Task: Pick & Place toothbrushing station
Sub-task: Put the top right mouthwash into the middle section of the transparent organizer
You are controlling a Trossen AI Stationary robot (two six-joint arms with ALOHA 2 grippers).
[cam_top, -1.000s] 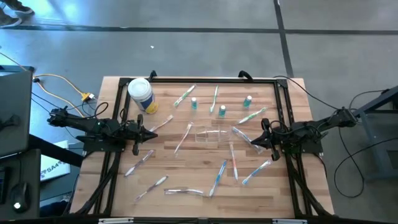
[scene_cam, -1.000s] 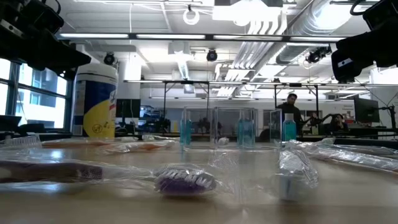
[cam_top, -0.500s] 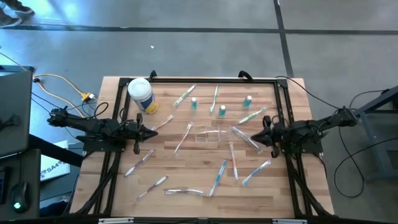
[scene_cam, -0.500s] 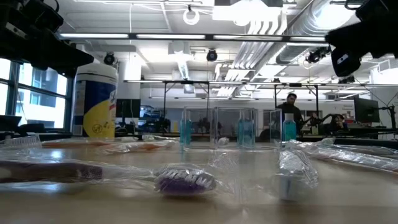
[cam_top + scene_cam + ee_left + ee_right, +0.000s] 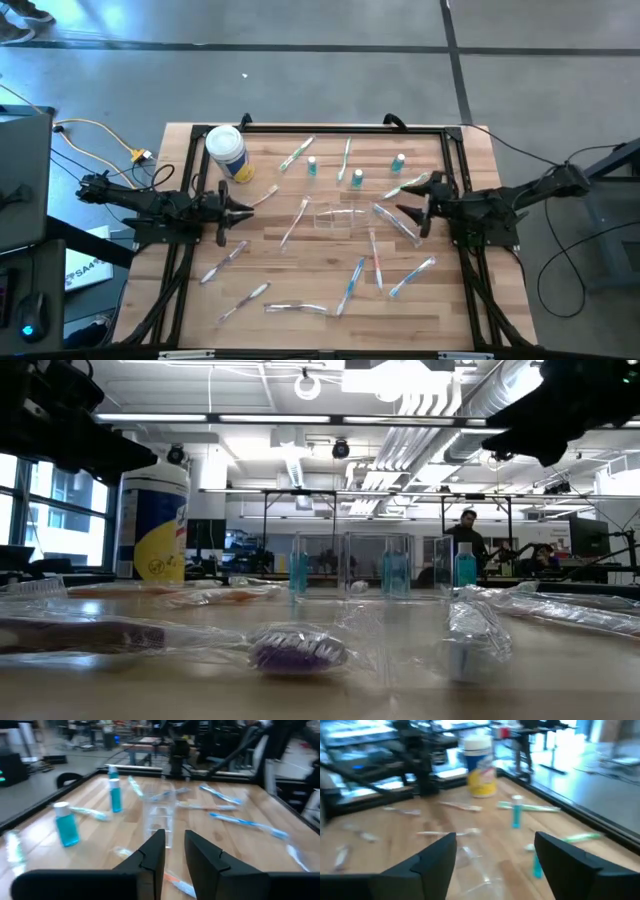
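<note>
jaws parted on both sides: right gripper (image 5: 413, 203) spread wide, left gripper (image 5: 243, 209) slightly apart with a narrow gap, each empty above the table (image 5: 300, 290). clear station (image 5: 340, 217) stands upright mid-table between them, among wrapped toothbrushes.

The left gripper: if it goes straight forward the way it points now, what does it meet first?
Probably the clear holder. The left gripper is open a little and empty, and in its wrist view the holder stands straight ahead between the fingers. A wrapped toothbrush lies nearer, just off that line; height is hard to judge.
</note>
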